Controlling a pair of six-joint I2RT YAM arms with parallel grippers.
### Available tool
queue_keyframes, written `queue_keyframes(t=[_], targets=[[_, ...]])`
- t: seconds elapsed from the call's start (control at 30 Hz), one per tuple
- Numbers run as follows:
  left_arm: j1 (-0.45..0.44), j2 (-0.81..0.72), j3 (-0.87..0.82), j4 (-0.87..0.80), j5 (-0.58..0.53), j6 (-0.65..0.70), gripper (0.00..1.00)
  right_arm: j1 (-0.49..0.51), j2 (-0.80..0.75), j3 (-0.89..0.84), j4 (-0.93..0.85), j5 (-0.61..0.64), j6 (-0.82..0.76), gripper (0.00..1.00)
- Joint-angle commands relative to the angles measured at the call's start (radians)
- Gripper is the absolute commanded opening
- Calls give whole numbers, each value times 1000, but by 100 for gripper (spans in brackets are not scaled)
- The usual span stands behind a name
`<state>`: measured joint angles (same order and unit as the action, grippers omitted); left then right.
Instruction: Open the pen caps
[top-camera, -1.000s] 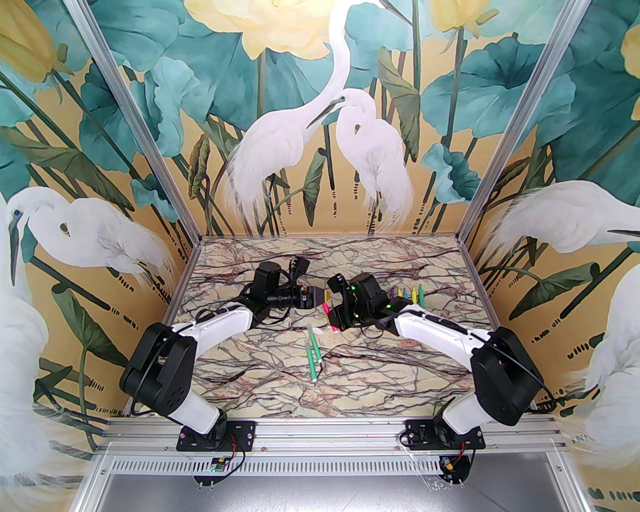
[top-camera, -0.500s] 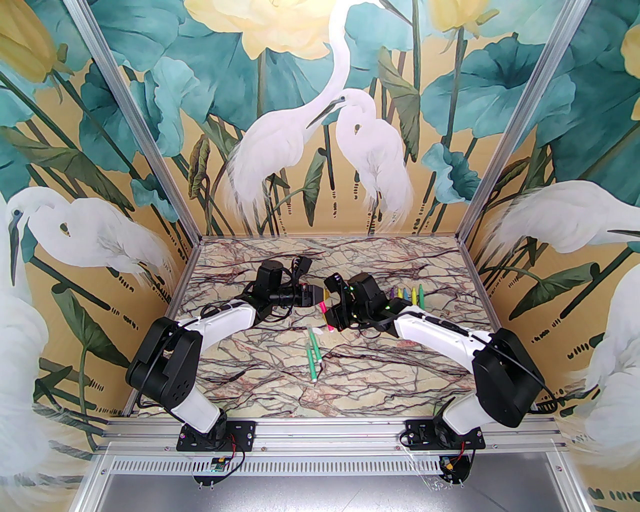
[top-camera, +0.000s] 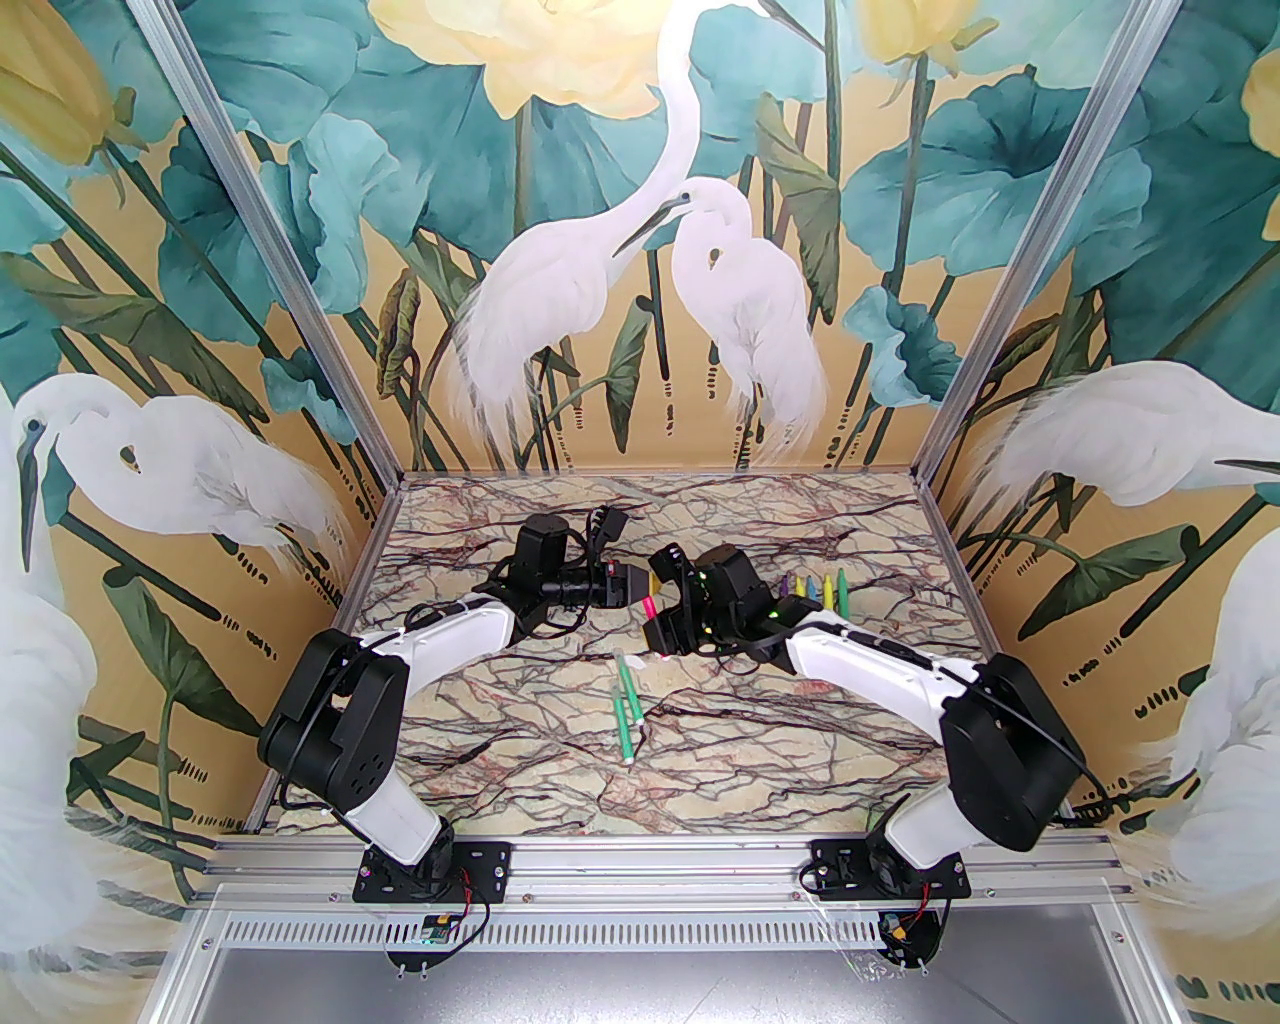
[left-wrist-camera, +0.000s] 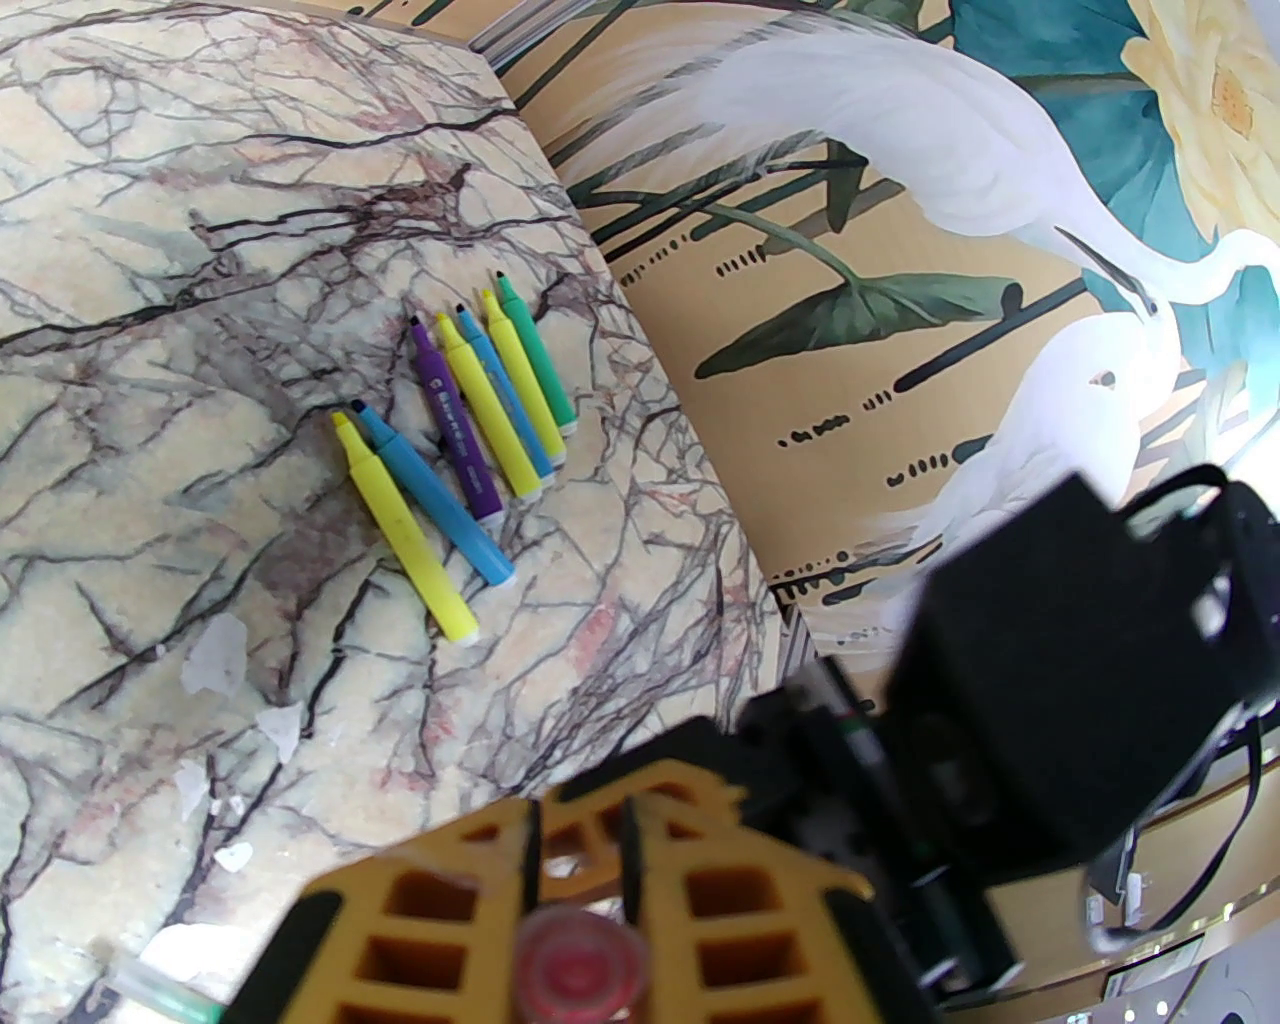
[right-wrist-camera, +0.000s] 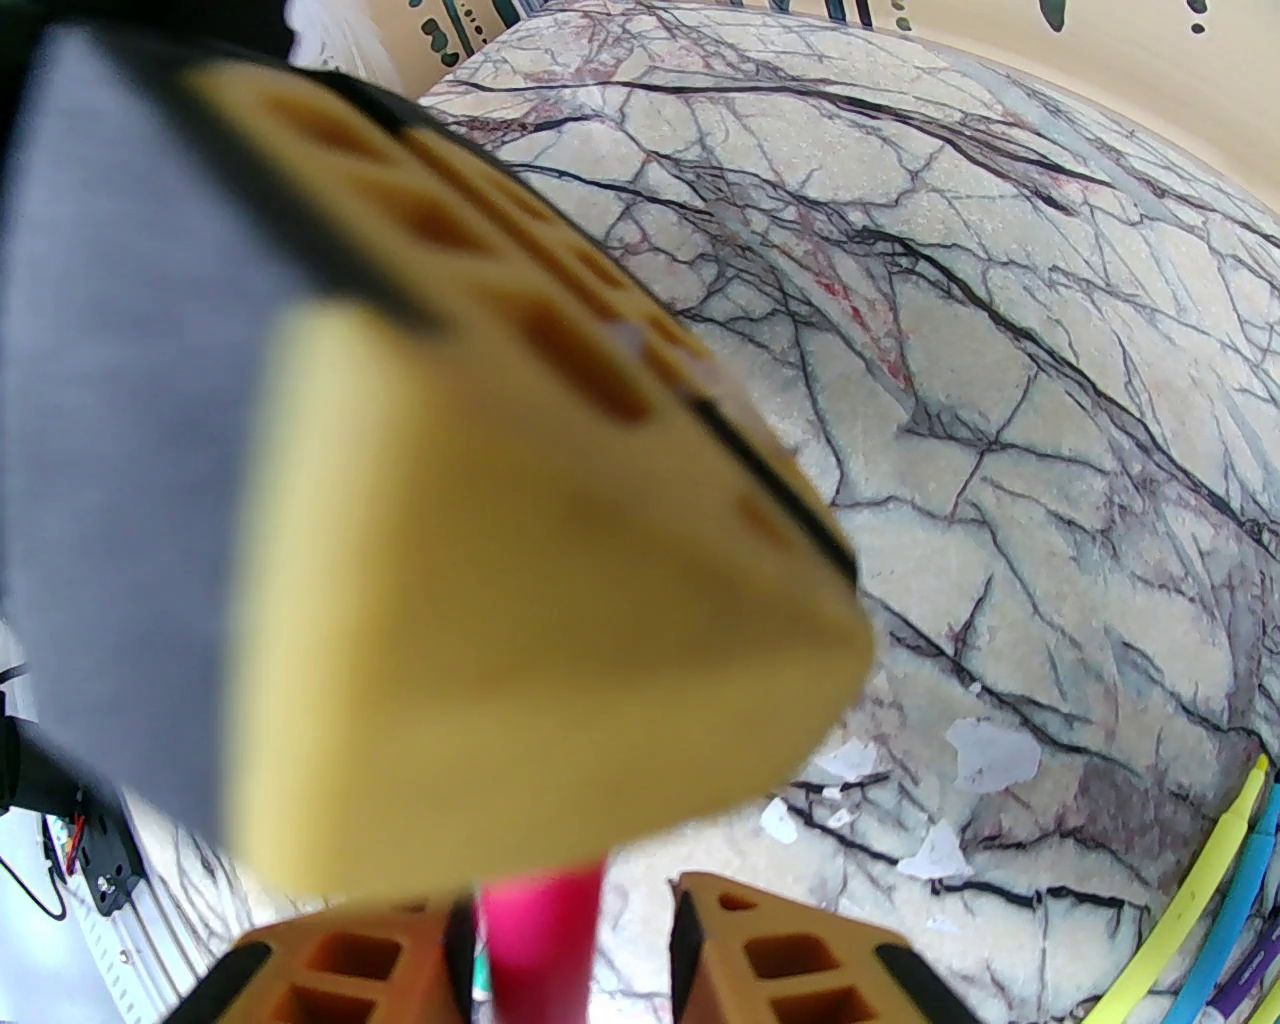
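Observation:
My right gripper (top-camera: 661, 632) is open around a pink pen (top-camera: 652, 609), off the table near its middle; the pink body (right-wrist-camera: 540, 935) runs up between my orange fingers (right-wrist-camera: 790, 965). My left gripper (top-camera: 636, 590) meets it from the left, its yellow fingers (left-wrist-camera: 745, 900) shut on the pen's clear cap (left-wrist-camera: 580, 965), seen end-on with pink inside. The left finger (right-wrist-camera: 520, 600) hides the cap in the right wrist view. Two green pens (top-camera: 628, 705) lie on the table below the grippers.
A row of several uncapped pens, yellow, blue, purple and green (left-wrist-camera: 470, 420), lies at the right of the marble table (top-camera: 760, 770), also seen from above (top-camera: 815, 588). Small white scraps (left-wrist-camera: 215, 655) dot the table near them. Painted walls enclose three sides.
My left arm has pushed a little to the right, its gripper still on the top end of the pink pen. The right gripper has shifted slightly left with the pen.

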<state>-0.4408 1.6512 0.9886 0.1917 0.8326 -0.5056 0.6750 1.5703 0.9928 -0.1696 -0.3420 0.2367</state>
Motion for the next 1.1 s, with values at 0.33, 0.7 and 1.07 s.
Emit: queue_keyframes(t=[0.33,0.7,1.07], targets=[[11,3,80,-108,-84,0,0,3,-31,-84,24,5,-18,0],[91,12,140,-138,-118,-67,0,5,-162,-289,41,-26,-24,0],[101,30,166,-334,-212,16,0,-41,-139,-285,57,156,45,0]])
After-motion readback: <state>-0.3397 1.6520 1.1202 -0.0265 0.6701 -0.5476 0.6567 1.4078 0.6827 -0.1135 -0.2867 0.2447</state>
